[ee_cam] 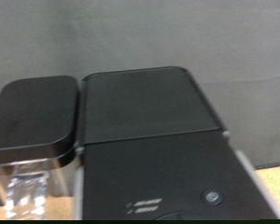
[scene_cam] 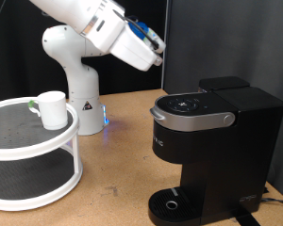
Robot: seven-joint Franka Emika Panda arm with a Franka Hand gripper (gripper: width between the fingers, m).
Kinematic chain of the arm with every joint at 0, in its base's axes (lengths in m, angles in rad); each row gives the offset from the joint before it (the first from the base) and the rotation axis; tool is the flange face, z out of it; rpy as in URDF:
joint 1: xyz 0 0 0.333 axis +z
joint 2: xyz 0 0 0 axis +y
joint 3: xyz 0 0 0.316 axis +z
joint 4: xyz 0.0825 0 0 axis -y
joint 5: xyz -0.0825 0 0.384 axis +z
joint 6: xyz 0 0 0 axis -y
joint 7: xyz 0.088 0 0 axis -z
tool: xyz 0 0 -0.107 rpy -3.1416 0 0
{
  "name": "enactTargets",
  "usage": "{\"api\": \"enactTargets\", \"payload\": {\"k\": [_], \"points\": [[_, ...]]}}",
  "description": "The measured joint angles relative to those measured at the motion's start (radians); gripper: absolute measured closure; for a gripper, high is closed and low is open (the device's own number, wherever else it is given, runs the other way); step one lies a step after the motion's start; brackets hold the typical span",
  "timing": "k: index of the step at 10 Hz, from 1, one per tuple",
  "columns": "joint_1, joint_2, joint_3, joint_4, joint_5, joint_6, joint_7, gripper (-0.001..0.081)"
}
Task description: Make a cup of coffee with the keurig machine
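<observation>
The white cup (scene_cam: pixel 53 109) stands upright on the top shelf of a round white rack, at the exterior view's left. The black keurig machine (scene_cam: pixel 209 137) stands at the exterior view's right with its grey-silver lid handle (scene_cam: pixel 193 119) down and its round drip tray (scene_cam: pixel 171 203) bare. My gripper (scene_cam: pixel 153 44) hangs in the air above and to the left of the machine, far from the cup; nothing shows between its fingers. The wrist view shows no fingers, only the machine's black top (ee_cam: pixel 151 103), its water tank lid (ee_cam: pixel 33 117) and a round button (ee_cam: pixel 212 197).
The two-tier white rack (scene_cam: pixel 19 141) fills the exterior view's lower left. A small green patch is on the cup's handle. The arm's white base (scene_cam: pixel 82 94) stands behind the rack on the wooden table (scene_cam: pixel 118 160). A black curtain hangs behind.
</observation>
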Motion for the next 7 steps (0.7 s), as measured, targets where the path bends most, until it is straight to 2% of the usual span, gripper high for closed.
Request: {"api": "enactTargets", "payload": {"k": [1,4,7], "points": [[-0.009,-0.031,-0.002,-0.026,-0.01,-0.006,0.003,0.0805],[-0.011,-0.04,0.0,-0.048,-0.007,0.033,0.053,0.0805],[-0.043,-0.139,0.001,-0.143,-0.038,0.094,0.095,0.0805]]}}
